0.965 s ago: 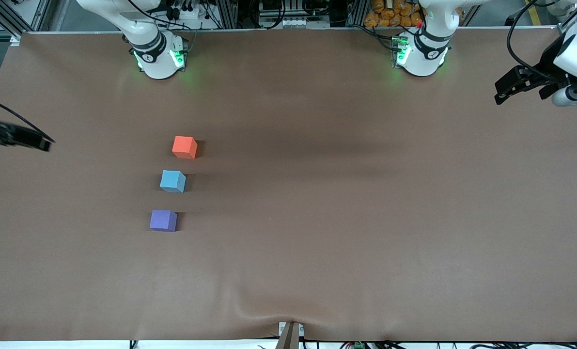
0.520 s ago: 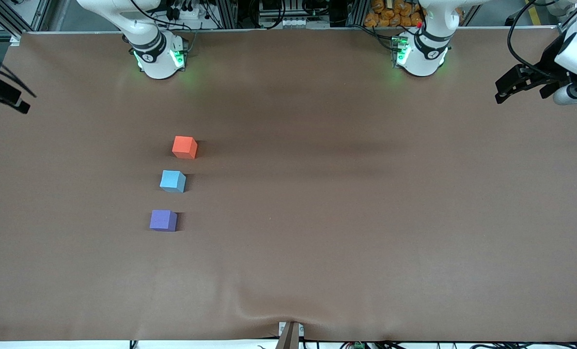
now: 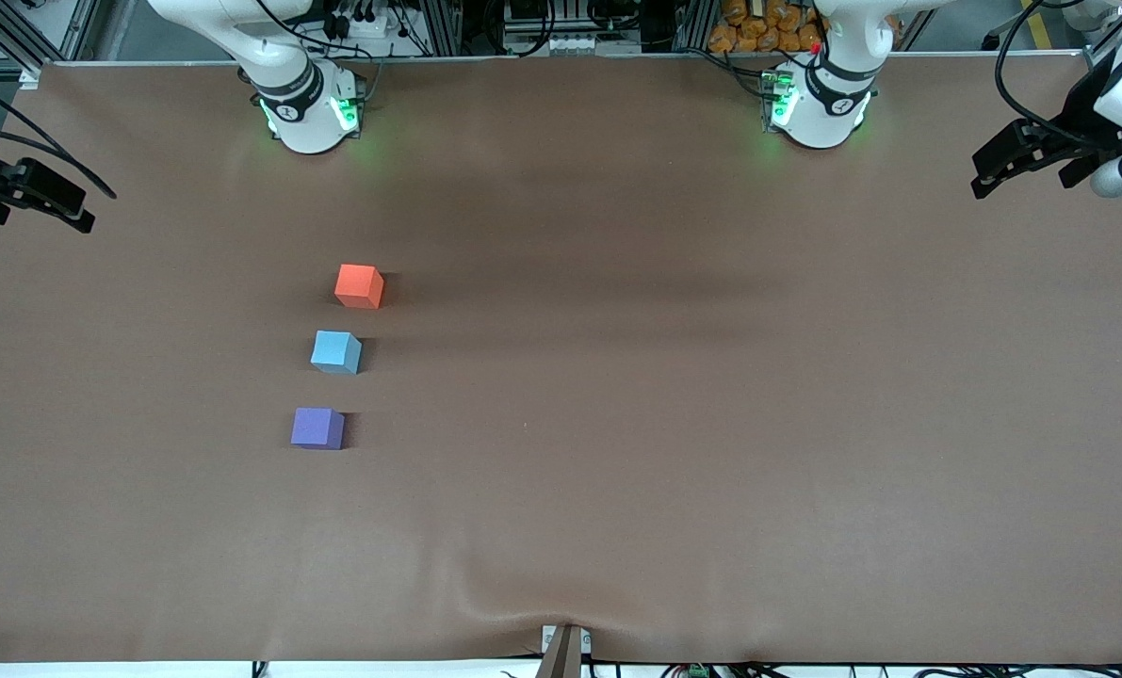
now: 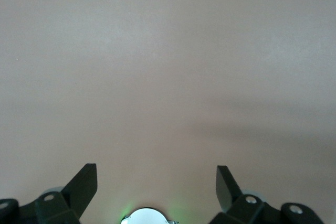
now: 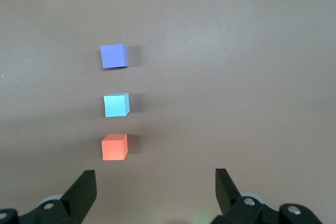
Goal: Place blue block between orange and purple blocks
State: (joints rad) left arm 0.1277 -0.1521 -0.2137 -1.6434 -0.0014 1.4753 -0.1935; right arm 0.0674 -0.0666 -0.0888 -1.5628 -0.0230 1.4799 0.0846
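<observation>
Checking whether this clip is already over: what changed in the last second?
Only the arms moved. The right gripper, jaws open and empty, pulled up and back at its end of the table. The left gripper, also open, barely moved. The blue block stayed put between the orange block and purple block.

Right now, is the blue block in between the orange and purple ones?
Yes. The blue block sits on the table between the orange block and purple block, touching neither.

My right gripper (image 3: 24,193) and left gripper (image 3: 1041,160) are both cut off by the front view's edges.
</observation>
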